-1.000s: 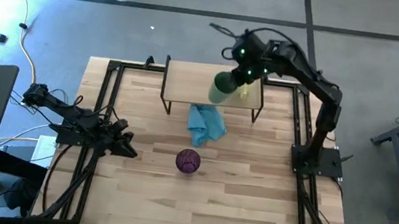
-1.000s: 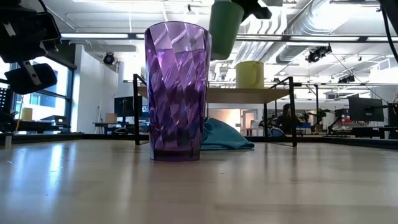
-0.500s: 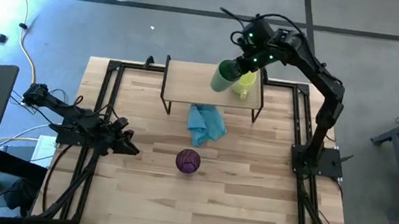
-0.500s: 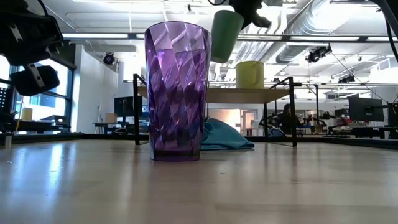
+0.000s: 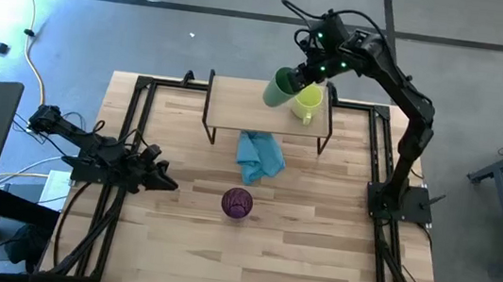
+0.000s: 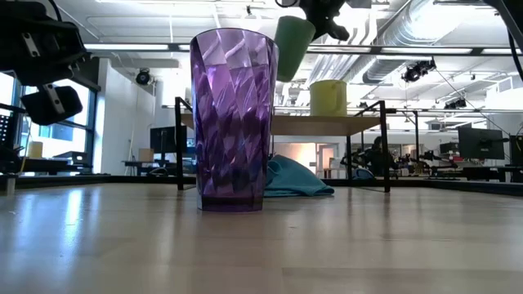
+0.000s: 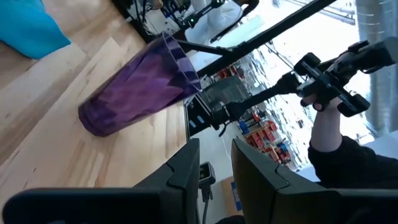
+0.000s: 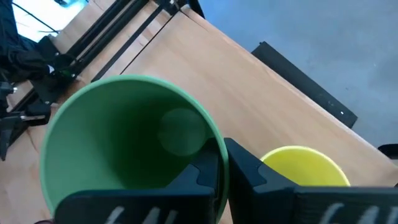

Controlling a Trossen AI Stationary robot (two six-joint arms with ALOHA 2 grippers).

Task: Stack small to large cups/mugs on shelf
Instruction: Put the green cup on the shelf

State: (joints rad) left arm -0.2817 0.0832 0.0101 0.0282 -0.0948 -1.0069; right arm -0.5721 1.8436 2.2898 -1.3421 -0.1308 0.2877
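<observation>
My right gripper (image 8: 224, 173) is shut on the green cup (image 5: 281, 86) and holds it in the air above the shelf (image 5: 241, 104), just left of the yellow-green mug (image 5: 309, 101). The mug stands on its base at the shelf's right end (image 6: 328, 96). The purple tumbler (image 5: 237, 203) stands upright on the table, nearer than the shelf, and looms large in the low view (image 6: 233, 122). My left gripper (image 5: 161, 181) waits well up in the air at the table's left side, left of the tumbler (image 7: 134, 93), with its fingers a little apart (image 7: 216, 171). My right gripper pinches the green cup's rim (image 8: 219, 149), with one finger inside the mouth (image 8: 200, 177) and one outside (image 8: 252, 168). The fingers come slanting down from the table's far right. The cup is lifted clear and tilted, its base toward the table's left (image 6: 292, 45).
A light blue cloth (image 5: 259, 156) lies crumpled on the table just in front of the shelf. Black frame rails (image 5: 140, 119) run along the table's sides. Beyond the table a person's hand (image 7: 326, 121) and dark sleeve show.
My right gripper has carried the green cup toward the table's far edge, over the shelf and beside the yellow-green mug. It has also tipped the cup further, base toward the left. The cup has stayed in its hold.
</observation>
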